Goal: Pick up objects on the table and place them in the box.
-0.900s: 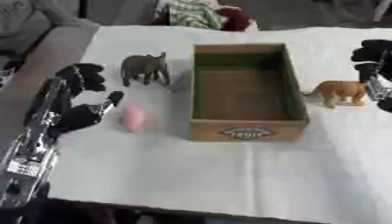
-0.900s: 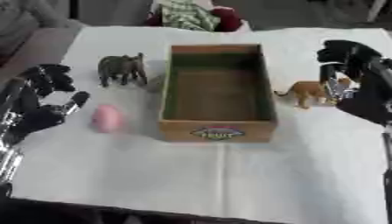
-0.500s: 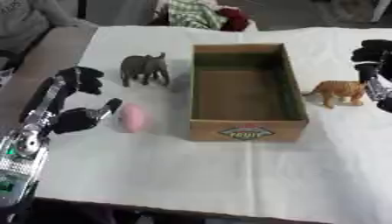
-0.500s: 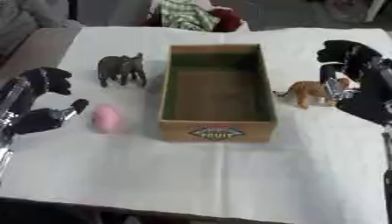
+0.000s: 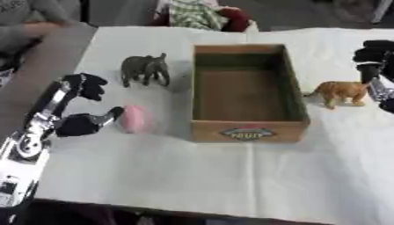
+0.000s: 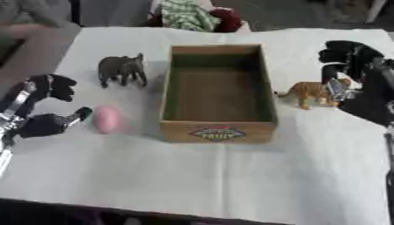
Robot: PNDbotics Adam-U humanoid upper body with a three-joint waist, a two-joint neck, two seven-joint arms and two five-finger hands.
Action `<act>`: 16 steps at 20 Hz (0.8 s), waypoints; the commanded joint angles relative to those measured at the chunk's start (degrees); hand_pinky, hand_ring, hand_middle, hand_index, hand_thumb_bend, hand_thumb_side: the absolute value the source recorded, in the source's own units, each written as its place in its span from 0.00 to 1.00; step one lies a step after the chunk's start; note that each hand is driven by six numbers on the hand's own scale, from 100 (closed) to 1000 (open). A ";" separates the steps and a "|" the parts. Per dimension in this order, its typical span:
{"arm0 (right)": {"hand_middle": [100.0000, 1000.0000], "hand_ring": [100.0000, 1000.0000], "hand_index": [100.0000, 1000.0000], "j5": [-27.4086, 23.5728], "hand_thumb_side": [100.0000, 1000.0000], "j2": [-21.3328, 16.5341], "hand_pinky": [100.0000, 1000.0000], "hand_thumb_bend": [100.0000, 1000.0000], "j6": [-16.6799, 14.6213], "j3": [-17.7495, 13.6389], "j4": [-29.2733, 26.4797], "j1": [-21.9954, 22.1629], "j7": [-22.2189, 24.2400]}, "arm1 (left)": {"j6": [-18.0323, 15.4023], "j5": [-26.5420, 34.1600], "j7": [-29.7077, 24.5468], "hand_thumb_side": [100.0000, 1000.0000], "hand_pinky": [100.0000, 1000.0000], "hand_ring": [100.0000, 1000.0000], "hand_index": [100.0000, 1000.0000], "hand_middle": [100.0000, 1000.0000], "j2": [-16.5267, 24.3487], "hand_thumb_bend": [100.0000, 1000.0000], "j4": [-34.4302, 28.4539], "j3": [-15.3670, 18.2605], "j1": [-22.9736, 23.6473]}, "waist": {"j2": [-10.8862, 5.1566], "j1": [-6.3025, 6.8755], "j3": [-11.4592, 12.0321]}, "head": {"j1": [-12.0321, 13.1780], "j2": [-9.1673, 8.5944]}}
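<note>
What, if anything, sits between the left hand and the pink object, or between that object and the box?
Nothing visible. The left hand is right beside the pink object, thumb almost at its edge, fingers open. Between the object and the box lies only bare white cloth; the grey elephant stands farther back, out of the path.

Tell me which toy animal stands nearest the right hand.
The orange tiger, just beside the right hand; the grey elephant stands across the box.

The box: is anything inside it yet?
The box shows only its bare brown floor. The near wall hides a strip of floor behind it. The grey elephant, pink object and orange tiger stand outside on the table.
</note>
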 commanded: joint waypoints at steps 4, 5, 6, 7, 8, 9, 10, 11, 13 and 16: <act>0.71 0.79 0.84 0.15 0.19 -0.76 0.78 0.00 -0.24 -0.05 -0.49 -0.54 0.15 | 0.45 -2.95 0.02 0.10 0.65 0.53 0.69 0.49 1.56 0.50 3.26 -1.15 -2.09 | -0.85 -0.19 -0.17 | 0.32 0.21; 0.71 0.79 0.84 0.14 0.19 -0.75 0.78 0.00 -0.25 -0.04 -0.48 -0.56 0.17 | 0.50 -3.46 0.26 0.10 0.65 0.53 0.69 0.49 1.46 0.50 4.00 -1.34 -2.44 | -0.83 -0.22 -0.19 | 0.32 0.24; 0.71 0.79 0.84 0.14 0.19 -0.75 0.78 0.00 -0.26 -0.04 -0.47 -0.56 0.17 | 0.51 -3.81 0.49 0.10 0.65 0.53 0.69 0.49 1.36 0.50 4.79 -1.57 -2.80 | -0.82 -0.24 -0.20 | 0.33 0.27; 0.71 0.79 0.84 0.15 0.19 -0.75 0.78 0.00 -0.26 -0.04 -0.45 -0.56 0.17 | 0.49 -4.03 0.71 0.10 0.65 0.52 0.69 0.49 1.30 0.50 5.57 -1.80 -3.18 | -0.80 -0.25 -0.21 | 0.35 0.31; 0.71 0.79 0.84 0.15 0.19 -0.76 0.78 0.00 -0.28 -0.01 -0.43 -0.56 0.20 | 0.47 -4.22 0.90 0.10 0.65 0.52 0.69 0.49 1.24 0.50 6.50 -2.06 -3.65 | -0.77 -0.26 -0.24 | 0.38 0.34; 0.71 0.79 0.84 0.14 0.19 -0.75 0.78 0.00 -0.29 0.02 -0.41 -0.56 0.23 | 0.43 -4.34 1.07 0.10 0.65 0.52 0.69 0.49 1.14 0.50 7.41 -2.27 -4.11 | -0.75 -0.26 -0.27 | 0.39 0.36; 0.71 0.79 0.84 0.15 0.19 -0.75 0.78 0.00 -0.31 0.03 -0.40 -0.56 0.25 | 0.36 -4.45 1.23 0.10 0.65 0.52 0.69 0.49 1.02 0.50 8.26 -2.44 -4.56 | -0.73 -0.27 -0.31 | 0.38 0.37; 0.71 0.79 0.84 0.14 0.19 -0.75 0.78 0.00 -0.32 0.04 -0.38 -0.56 0.27 | 0.26 -4.56 1.31 0.10 0.65 0.53 0.69 0.49 0.91 0.50 8.99 -2.61 -4.93 | -0.70 -0.28 -0.33 | 0.37 0.39; 0.71 0.79 0.84 0.12 0.19 -0.78 0.78 0.00 -0.35 0.05 -0.35 -0.57 0.29 | 0.00 -4.89 1.21 0.10 0.65 0.53 0.69 0.49 0.86 0.51 10.22 -2.96 -5.55 | -0.65 -0.31 -0.37 | 0.38 0.43; 0.71 0.79 0.84 0.10 0.19 -0.82 0.78 0.00 -0.38 0.05 -0.30 -0.59 0.27 | -0.32 -5.78 0.65 0.11 0.65 0.53 0.69 0.50 1.05 0.52 11.64 -3.56 -6.23 | -0.61 -0.32 -0.43 | 0.45 0.52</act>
